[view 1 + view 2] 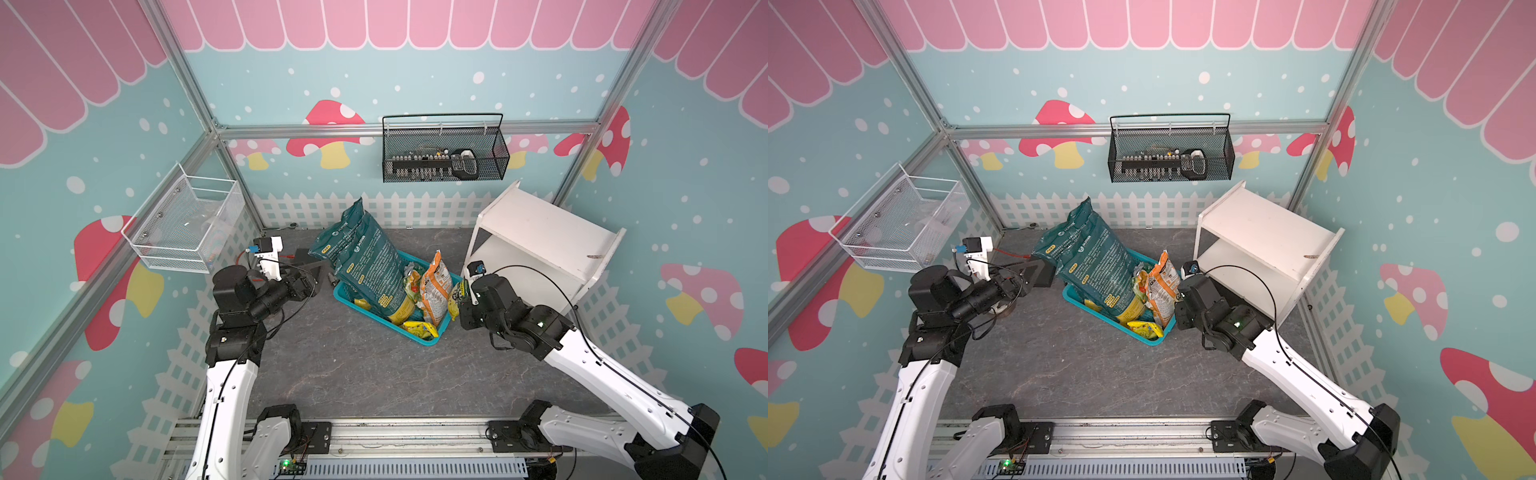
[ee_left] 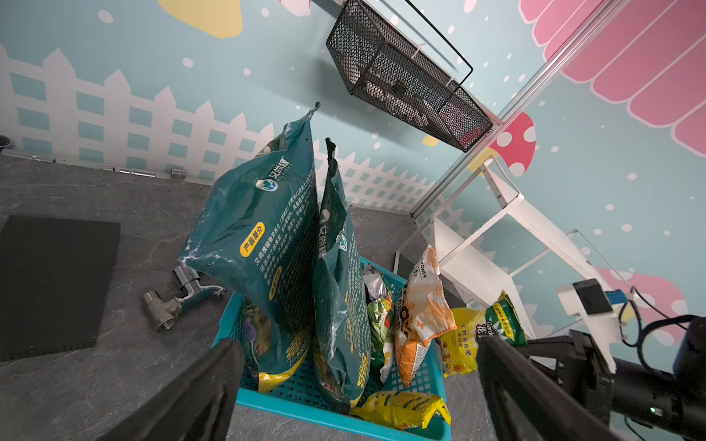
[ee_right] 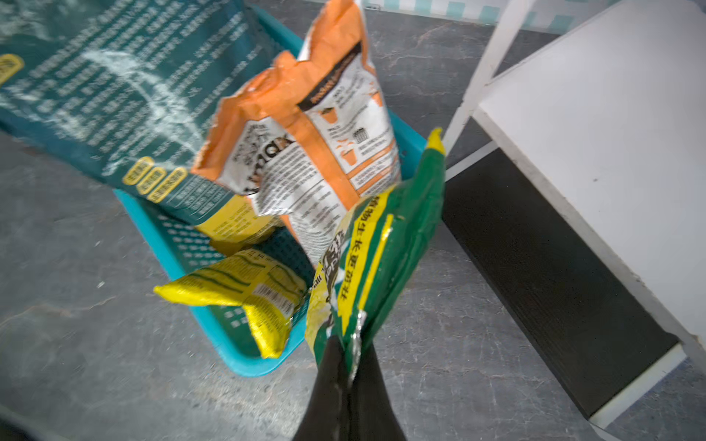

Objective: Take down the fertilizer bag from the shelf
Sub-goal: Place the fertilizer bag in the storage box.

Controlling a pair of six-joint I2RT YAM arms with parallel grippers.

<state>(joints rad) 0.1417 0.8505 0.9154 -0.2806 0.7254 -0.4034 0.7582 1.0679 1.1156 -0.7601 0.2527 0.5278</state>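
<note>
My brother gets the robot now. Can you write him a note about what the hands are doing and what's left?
Right gripper: shut on the green and yellow fertilizer bag, held off the floor between the shelf and the teal basket.
Left gripper: open, holding nothing, facing the basket.
Done: the bag is off the shelf; no other bag shows on its boards.
Left: set the bag down, likely in the basket with the other bags, then let go.

**Inventory: non-task items in view**

- Teal basket (image 1: 428, 341), centre of the top views, on the grey worktop (image 1: 353, 374).
- Two tall dark-teal bags (image 1: 370, 266), leaning in the basket.
- Orange-white bag (image 1: 436, 286), upright beside them.
- Yellow packet (image 1: 419, 329), lying at the basket's near end.
- Black wire basket (image 1: 444, 153), upper centre wall.
- White mesh basket (image 1: 187, 232), left wall.
- Metal tap fitting (image 2: 175, 301) and black mat (image 2: 53, 286), on the worktop at lower left of the left wrist view.
</note>
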